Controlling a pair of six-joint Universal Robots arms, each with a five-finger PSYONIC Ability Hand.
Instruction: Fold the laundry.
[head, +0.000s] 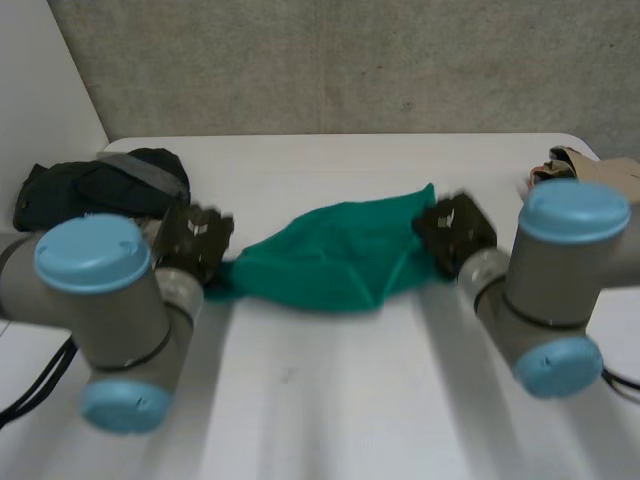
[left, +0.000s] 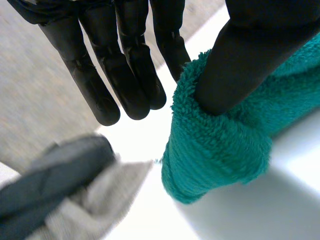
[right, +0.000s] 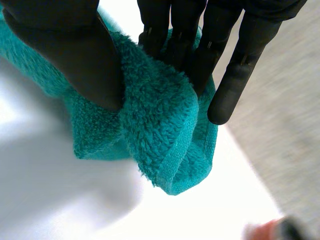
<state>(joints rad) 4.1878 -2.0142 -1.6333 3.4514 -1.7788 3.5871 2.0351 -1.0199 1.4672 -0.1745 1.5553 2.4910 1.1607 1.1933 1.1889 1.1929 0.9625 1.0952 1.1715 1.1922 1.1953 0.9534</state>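
A green terry towel (head: 340, 255) hangs stretched between my two hands just above the middle of the white table (head: 330, 400). My left hand (head: 195, 240) is at its left end. There the thumb (left: 240, 60) digs into the bunched towel (left: 220, 150) and pinches it against the nearest finger, while the other fingers (left: 130, 75) stand straight beside it. My right hand (head: 455, 230) holds the right end. Its thumb (right: 75, 55) and fingers (right: 180, 45) clamp a fold of the towel (right: 160, 125), whose corner hangs below the fingertips.
A pile of dark clothes (head: 100, 185) lies at the table's back left, close to my left hand, and reappears as dark and grey cloth (left: 55, 175) under the left fingertips. A beige and red item (head: 585, 165) sits at the back right corner. A grey wall stands behind the table.
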